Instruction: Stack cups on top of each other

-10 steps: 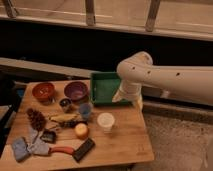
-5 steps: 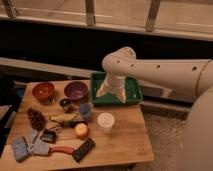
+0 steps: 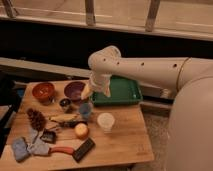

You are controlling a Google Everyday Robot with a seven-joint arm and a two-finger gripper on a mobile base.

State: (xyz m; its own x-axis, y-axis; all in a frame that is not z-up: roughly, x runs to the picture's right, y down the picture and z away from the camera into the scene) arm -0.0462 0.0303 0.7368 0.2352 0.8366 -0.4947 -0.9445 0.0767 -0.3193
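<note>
**Surface.** Wooden table [image 3: 125, 142], light top, seen from above and in front. A green tray [image 3: 122, 91] lies at its back right edge.

**Task items.**
- Blue cup [image 3: 85, 110]: upright, mid-table, just in front of the purple bowl.
- White cup [image 3: 105, 121]: upright, right of and slightly in front of the blue cup, close by but apart from it. The two are not stacked.

**Other items on the table.**
- Orange bowl [image 3: 43, 91]: back left.
- Purple bowl [image 3: 75, 91]: beside the orange bowl, just left of the tray.
- Dark cup [image 3: 64, 104]: small, in front of the gap between the bowls.
- Pine cone [image 3: 36, 119]: left side.
- Orange ball [image 3: 81, 130]: in front of the blue cup.
- Blue cloth [image 3: 20, 149]: front left corner.
- Red-handled tool [image 3: 60, 149]: front, lying flat.
- Black bar [image 3: 83, 149]: front, lying at an angle beside the tool.

**Arm.** White, reaching in from the right. The gripper [image 3: 99, 88] hangs pointing down over the tray's left edge, near the purple bowl, behind and above the blue cup. It touches neither cup. It is open.

**Room.** Dark wall [image 3: 55, 47] behind the table. Above it, a pale ledge [image 3: 120, 12] with metal posts [image 3: 90, 12]. Grey floor [image 3: 160, 145] to the right.
</note>
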